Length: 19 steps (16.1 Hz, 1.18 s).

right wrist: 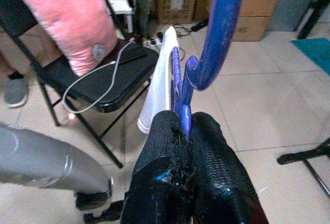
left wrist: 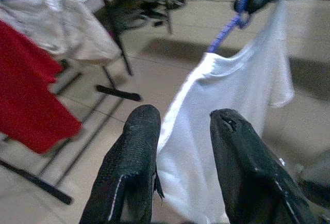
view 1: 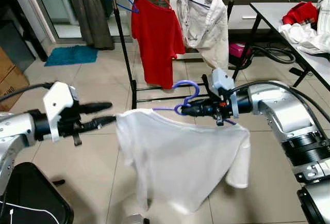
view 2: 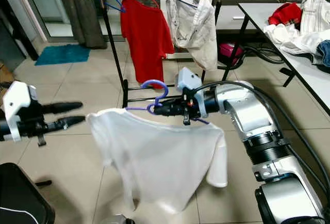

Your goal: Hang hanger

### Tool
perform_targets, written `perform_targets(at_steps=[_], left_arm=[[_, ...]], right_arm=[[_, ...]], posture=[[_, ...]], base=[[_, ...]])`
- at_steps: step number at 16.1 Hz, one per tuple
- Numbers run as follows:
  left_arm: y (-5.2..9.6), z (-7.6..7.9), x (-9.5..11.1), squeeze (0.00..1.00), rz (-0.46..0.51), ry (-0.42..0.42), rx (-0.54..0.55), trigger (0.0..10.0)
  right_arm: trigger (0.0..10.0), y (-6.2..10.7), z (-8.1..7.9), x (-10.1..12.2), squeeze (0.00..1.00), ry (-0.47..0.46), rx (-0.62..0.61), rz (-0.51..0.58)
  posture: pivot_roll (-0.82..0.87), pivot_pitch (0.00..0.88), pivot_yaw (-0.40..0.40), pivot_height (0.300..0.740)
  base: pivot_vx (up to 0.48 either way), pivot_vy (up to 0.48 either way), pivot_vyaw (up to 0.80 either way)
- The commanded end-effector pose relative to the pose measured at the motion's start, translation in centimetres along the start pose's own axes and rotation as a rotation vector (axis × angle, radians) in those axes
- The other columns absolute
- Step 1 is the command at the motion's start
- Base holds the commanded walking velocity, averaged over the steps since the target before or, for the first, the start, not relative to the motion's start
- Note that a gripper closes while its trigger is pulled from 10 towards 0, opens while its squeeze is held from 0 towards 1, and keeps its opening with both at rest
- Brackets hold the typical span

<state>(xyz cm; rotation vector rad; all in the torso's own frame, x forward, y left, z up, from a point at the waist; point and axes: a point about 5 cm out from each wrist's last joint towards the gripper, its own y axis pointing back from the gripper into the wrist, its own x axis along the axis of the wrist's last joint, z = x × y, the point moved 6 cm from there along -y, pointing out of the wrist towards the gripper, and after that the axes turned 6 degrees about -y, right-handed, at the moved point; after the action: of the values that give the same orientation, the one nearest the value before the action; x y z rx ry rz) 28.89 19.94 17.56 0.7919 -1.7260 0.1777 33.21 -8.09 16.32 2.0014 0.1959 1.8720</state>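
So the carrying step looks like where we're at: the right gripper point(view 1: 181, 110) is clamped tight on the blue hanger point(view 1: 186, 91) just below its hook, with a white t-shirt point(view 1: 175, 157) draped on it and hanging out in front of the robot, well short of the clothes rack point(view 1: 124, 43). The left gripper point(view 1: 108, 113) hovers just beside the shirt's shoulder, fingers apart and holding nothing (looks like it's there to steady things, but that's my guess).

Next move, I'd say: get closer to the rack, lift the hook up to the top bar, and drop it into the gap beside the red t-shirt point(view 1: 156, 38) and the cream shirt point(view 1: 209, 25). The cloth swings freely, so a slow lift seems wise.

The right wrist view gives the best look at the grip: both fingers squeezed on the hanger's neck, plus a black chair point(right wrist: 111, 82) and a pink pillow point(right wrist: 69, 20) behind. From the head views you get the rack and a table point(view 1: 289, 30) with a heap of clothes point(view 1: 304, 22).
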Motion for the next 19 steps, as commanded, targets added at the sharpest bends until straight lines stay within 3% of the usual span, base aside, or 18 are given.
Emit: perform_targets(at_steps=[1,2,4,6,9,10,12,13,14,15,19], left_arm=[[0.4,-1.4,-0.5,0.0,-0.024,-0.005,0.093,10.0],[0.5,-1.8,-1.1,0.0,-0.05,-0.005,0.131,10.0],[0.9,-3.4,-4.6,0.0,-0.172,0.014,0.31,10.0],[-0.1,-3.7,-5.4,0.0,-0.137,0.071,0.382,10.0],[-2.1,-3.2,-5.2,0.0,-0.061,0.1,0.377,10.0],[-3.8,-2.6,-4.8,0.0,-0.016,0.108,0.353,10.0],[-5.6,-2.0,-4.7,0.0,-0.004,0.101,0.33,10.0],[-6.4,-1.8,-4.7,0.0,0.004,0.11,0.32,8.7],[-6.7,-1.8,-4.7,0.0,0.005,0.113,0.325,4.8],[-7.2,-2.0,-5.1,0.0,-0.011,0.121,0.344,0.0],[-7.3,-3.0,-5.6,0.0,-0.015,0.106,0.433,0.0]], right_arm=[[0.0,0.4,0.3,1.0,0.0,0.015,-0.036,0.046],[0.0,0.4,0.5,1.2,0.0,0.018,-0.057,0.063],[0.0,0.3,0.5,1.9,0.0,-0.012,-0.084,0.117],[0.0,0.4,0.1,2.4,0.0,-0.022,-0.076,0.155],[0.0,0.3,-0.4,3.1,0.0,-0.031,-0.083,0.216],[0.0,0.3,-0.7,3.3,0.0,-0.047,-0.089,0.241],[0.0,0.5,-1.0,3.2,0.0,-0.061,-0.093,0.252],[0.0,0.7,-1.3,3.2,0.0,-0.065,-0.091,0.259],[0.0,0.8,-1.4,3.3,0.0,-0.066,-0.09,0.262],[0.0,0.8,-1.6,3.3,0.0,-0.067,-0.088,0.269],[0.0,0.9,-1.9,3.6,0.0,-0.07,-0.082,0.279]], posture=[[-0.02,0.0,0.061,0.74],[-0.02,0.0,0.061,0.74],[-0.02,0.0,0.059,0.74],[-0.02,0.0,0.057,0.74],[-0.03,0.0,0.053,0.74],[-0.04,0.0,0.061,0.74],[-0.04,0.0,0.064,0.74],[-0.04,0.0,0.064,0.74],[-0.04,0.0,0.064,0.74],[-0.06,0.0,0.079,0.74],[-0.06,0.0,0.081,0.74]], base=[[0.0,0.0,0.0],[0.0,0.0,0.0],[0.0,0.0,0.0],[0.0,0.0,0.0],[0.0,0.0,0.0],[0.0,0.0,0.0],[0.0,0.0,0.0],[0.0,0.0,0.0],[0.0,0.0,0.0],[0.0,0.0,0.0],[0.0,0.0,0.0]])
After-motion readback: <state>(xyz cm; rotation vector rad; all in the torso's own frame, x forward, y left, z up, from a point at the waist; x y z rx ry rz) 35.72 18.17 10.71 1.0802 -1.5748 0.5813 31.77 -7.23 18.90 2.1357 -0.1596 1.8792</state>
